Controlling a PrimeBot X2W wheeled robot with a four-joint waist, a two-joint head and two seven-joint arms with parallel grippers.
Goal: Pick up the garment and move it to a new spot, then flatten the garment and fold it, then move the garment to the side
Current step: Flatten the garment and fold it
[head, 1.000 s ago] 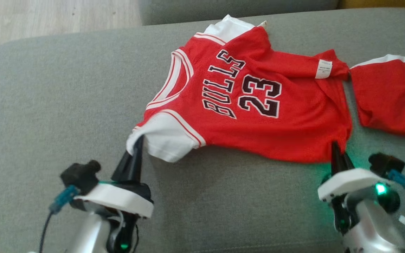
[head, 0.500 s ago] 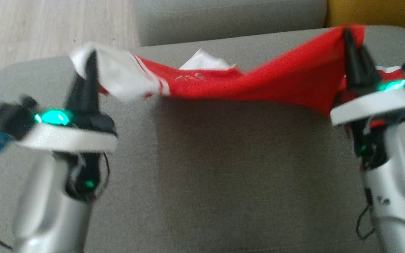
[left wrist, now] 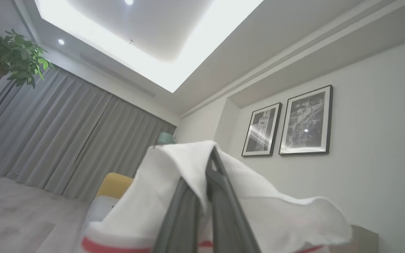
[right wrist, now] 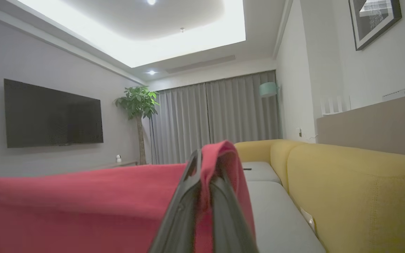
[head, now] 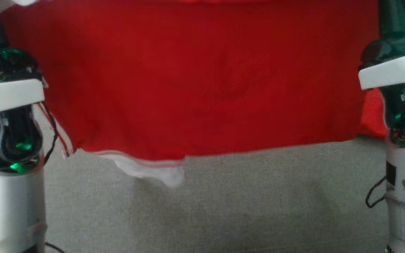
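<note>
Red garment (head: 202, 88), hanging spread, white-trimmed edge

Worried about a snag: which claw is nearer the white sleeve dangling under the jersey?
Left. The left claw grips the jersey above-left of the sleeve; the right claw holds the far red corner.

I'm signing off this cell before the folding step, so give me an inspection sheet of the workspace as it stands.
Surface: grey cushion, bare below the hanging cloth.
Job's things: red jersey held up, spread between both arms; a white sleeve droops at its lower edge.
Clutter: another red cloth patch beside the right arm.
Tools: left tool shut on the jersey's white fabric; right tool shut on its red fabric.
Cables: black cable looped by the right forearm; thin cable at the left wrist.
Surroundings: yellow sofa, wall television, potted plant, framed pictures.
</note>
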